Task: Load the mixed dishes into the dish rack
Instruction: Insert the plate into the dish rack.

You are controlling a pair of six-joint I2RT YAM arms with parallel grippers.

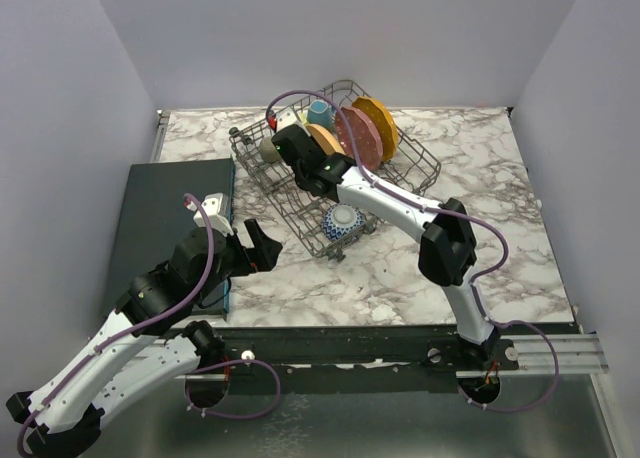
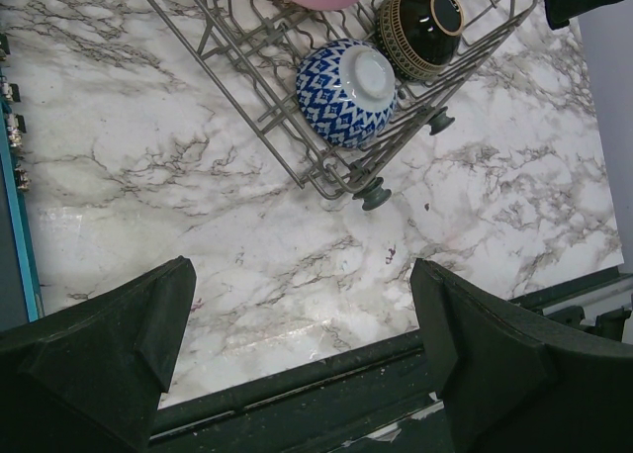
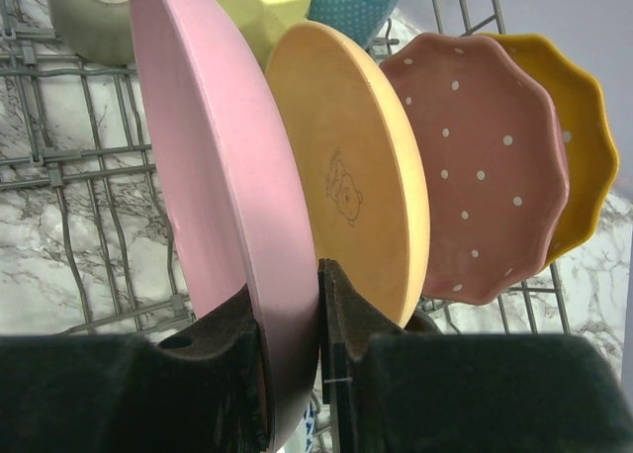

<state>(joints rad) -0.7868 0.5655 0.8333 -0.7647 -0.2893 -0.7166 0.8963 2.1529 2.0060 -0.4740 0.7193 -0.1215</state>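
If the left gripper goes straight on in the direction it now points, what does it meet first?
Probably the dish rack: the left gripper aims at its corner holding the blue-patterned bowl. Depth is unclear.

Four plates [image 3: 346,196], three mugs [image 3: 356,3], two bowls [image 2: 346,89], one dish rack [image 1: 290,210], one mat [image 1: 165,203].

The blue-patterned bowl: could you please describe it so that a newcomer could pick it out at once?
Find the grey wire dish rack on the marble table. In its corner nearest the arms' bases lies the blue-patterned bowl, tipped with its white foot showing. Unlike the dark brown bowl beside it, it bears a blue-and-white zigzag pattern.
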